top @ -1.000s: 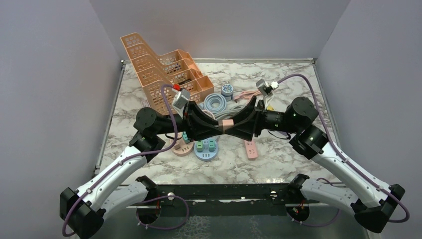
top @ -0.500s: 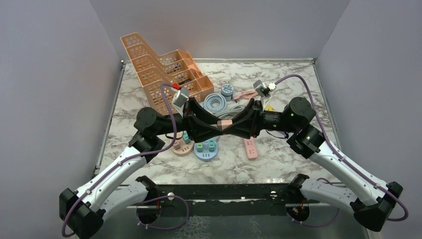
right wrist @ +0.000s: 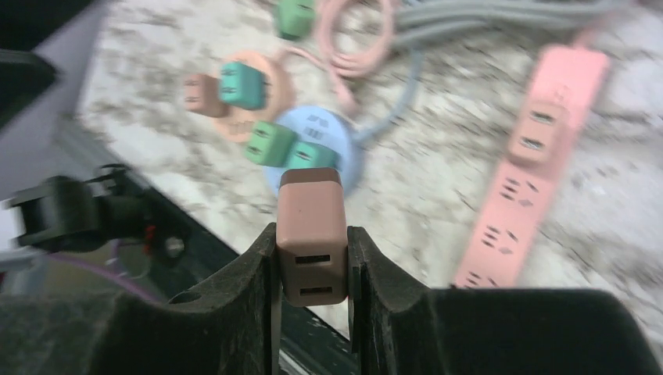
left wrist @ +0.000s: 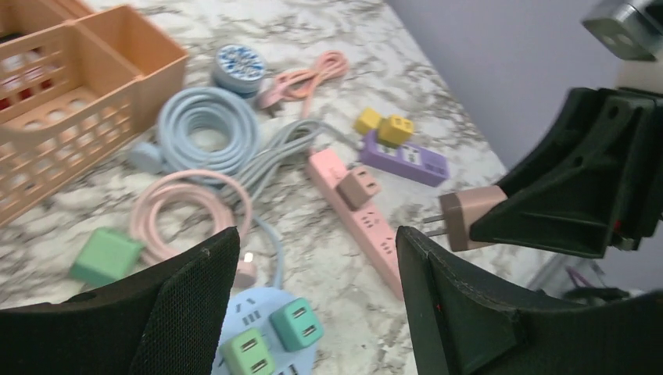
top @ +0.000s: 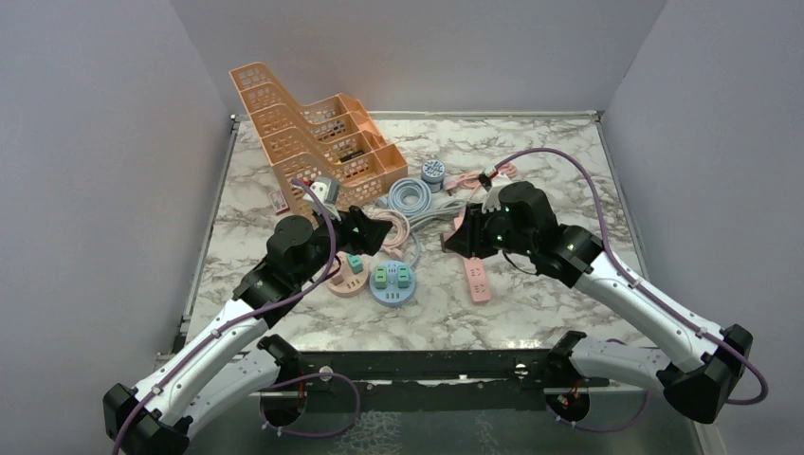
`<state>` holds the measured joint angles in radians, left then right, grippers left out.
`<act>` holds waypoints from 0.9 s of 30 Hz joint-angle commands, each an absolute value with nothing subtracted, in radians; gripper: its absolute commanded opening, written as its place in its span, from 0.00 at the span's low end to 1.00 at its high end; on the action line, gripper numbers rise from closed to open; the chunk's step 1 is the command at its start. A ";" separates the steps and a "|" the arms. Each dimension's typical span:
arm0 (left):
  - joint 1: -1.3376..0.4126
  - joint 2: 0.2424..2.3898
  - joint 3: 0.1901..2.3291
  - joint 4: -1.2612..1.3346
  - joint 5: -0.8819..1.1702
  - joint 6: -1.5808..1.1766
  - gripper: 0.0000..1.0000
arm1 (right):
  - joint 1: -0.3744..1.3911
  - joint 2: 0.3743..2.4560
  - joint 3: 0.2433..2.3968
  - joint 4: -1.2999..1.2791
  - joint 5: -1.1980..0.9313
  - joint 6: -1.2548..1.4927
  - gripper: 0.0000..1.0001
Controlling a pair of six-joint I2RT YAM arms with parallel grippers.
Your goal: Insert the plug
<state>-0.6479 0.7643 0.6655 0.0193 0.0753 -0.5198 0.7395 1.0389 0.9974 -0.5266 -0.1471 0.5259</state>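
Note:
A dusty-pink plug (right wrist: 311, 211), a small block with two slots in its back end, is clamped between the fingers of my right gripper (right wrist: 313, 232). In the left wrist view the plug (left wrist: 467, 220) hangs above the table with its two prongs pointing left. My left gripper (left wrist: 313, 242) stands open and holds nothing, a short way left of the plug. Below lie a pink power strip (top: 477, 282) with one brown plug in it and a round blue socket hub (top: 392, 282) carrying two green plugs. In the top view the two grippers (top: 365, 232) (top: 453, 239) face each other with a gap between them.
An orange tiered basket (top: 303, 133) stands at the back left. Coiled pale blue (left wrist: 207, 129) and pink (left wrist: 191, 207) cables lie in the middle. A peach round hub (top: 349, 280) sits left of the blue one. A purple strip (left wrist: 403, 156) with yellow plugs lies beyond the pink strip.
The grippers were touching at the table's middle. My right gripper shut on the plug, my left gripper opened and let it go, and both arms drew back apart.

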 commanded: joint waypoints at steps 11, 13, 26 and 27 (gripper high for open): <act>-0.647 0.682 0.696 -0.207 -0.356 -0.268 0.77 | 0.728 1.324 1.162 -0.920 0.156 0.467 0.01; -0.646 0.678 0.688 -0.210 -0.368 -0.282 0.78 | 0.712 1.350 1.163 -0.922 0.164 0.467 0.01; -0.646 0.737 0.672 -0.134 -0.305 -0.437 0.78 | 0.630 1.497 1.144 -0.870 0.172 0.424 0.01; -0.646 0.741 0.674 -0.134 -0.308 -0.443 0.78 | 0.626 1.510 1.149 -0.866 0.174 0.413 0.02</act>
<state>-0.6479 0.7284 0.6651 -0.1722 -0.3271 -0.3862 0.6449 1.4666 1.1301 -0.8974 0.1467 0.4572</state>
